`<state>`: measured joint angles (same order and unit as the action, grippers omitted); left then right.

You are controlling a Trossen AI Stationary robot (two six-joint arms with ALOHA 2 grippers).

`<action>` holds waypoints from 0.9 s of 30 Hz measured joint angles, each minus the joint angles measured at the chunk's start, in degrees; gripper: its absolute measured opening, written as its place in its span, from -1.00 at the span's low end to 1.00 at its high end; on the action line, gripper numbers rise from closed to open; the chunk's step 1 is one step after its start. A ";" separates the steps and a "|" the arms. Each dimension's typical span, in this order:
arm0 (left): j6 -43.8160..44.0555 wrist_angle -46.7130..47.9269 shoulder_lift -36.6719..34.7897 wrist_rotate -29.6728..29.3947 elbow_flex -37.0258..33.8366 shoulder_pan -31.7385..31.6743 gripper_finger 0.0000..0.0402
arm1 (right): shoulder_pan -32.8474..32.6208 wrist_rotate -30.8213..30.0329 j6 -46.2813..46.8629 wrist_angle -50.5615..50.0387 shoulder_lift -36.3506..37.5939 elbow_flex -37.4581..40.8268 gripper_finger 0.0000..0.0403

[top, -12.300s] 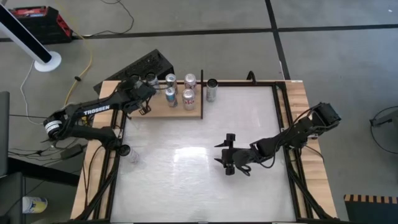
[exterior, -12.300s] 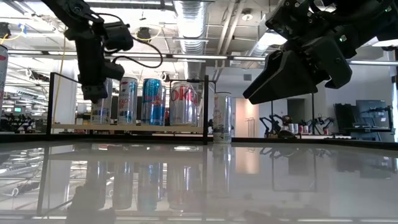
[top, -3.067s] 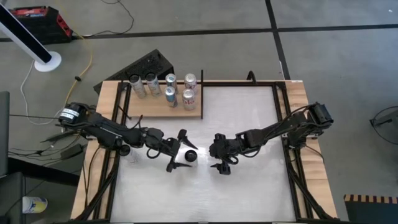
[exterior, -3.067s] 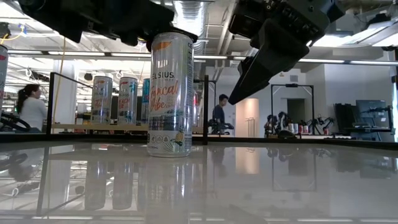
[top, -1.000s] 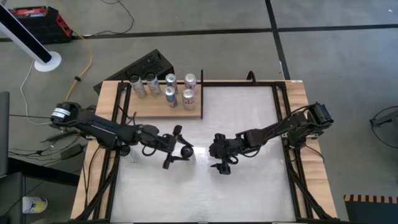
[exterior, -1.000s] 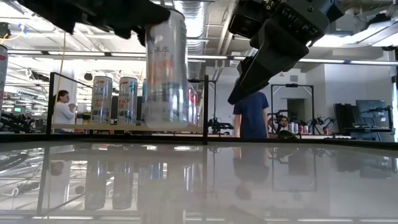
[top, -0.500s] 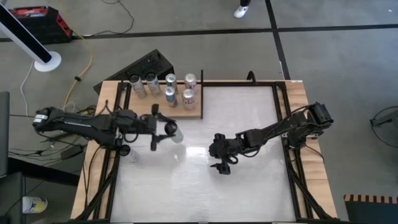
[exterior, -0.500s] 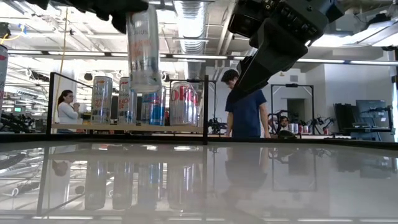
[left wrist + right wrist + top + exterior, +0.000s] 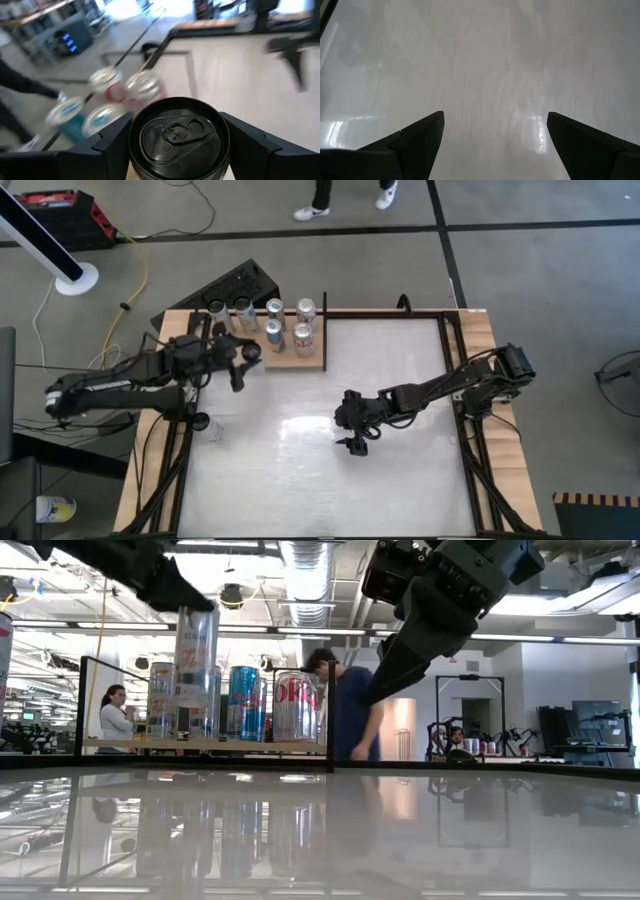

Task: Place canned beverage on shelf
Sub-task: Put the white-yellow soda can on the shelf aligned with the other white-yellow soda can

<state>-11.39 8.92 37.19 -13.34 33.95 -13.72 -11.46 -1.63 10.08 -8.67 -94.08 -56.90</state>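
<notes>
A silver canned beverage (image 9: pixel 195 670) hangs upright in my left gripper (image 9: pixel 243 360), which is shut on it over the near left part of the shelf (image 9: pixel 312 362). In the left wrist view the can's top (image 9: pixel 177 134) sits between my two fingers. The shelf, a light wood board edged with black bars, holds several upright cans (image 9: pixel 272 332) that rest on their bases. My right gripper (image 9: pixel 352 428) hovers open above the middle of the table with nothing between its fingers (image 9: pixel 420 142). My left gripper pinches the can's side wall just below its top rim (image 9: pixel 134 150) between its two fingers (image 9: pixel 112 147), one on either side. The fingers slant down from the table's left. The can hangs upright below them, its base (image 9: pixel 194 732) lifted clear.
The glossy white tabletop (image 9: pixel 320 470) lies between the two arms. Black bars (image 9: pixel 331 715) frame the shelf. People (image 9: pixel 350 710) stand in the room beyond the table's far edge.
My left gripper has carried the can from the middle of the table toward the far left, up to the shelf. The can has stayed upright and clear of the table.
</notes>
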 joint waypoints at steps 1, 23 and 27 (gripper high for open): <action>0.01 0.69 -0.24 0.02 0.00 -1.51 0.19 | 0.00 0.00 -0.02 0.05 0.00 0.00 0.88; 1.35 1.62 2.07 19.08 -0.39 -29.91 0.20 | 0.00 0.11 -1.54 0.13 0.00 0.00 0.88; 1.33 1.86 4.05 19.76 -0.39 -31.13 0.20 | 0.00 0.11 -2.06 0.48 0.00 0.00 0.88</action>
<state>-10.06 10.79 41.25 6.41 33.56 -44.86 -11.46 -1.52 8.02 -8.19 -94.08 -56.90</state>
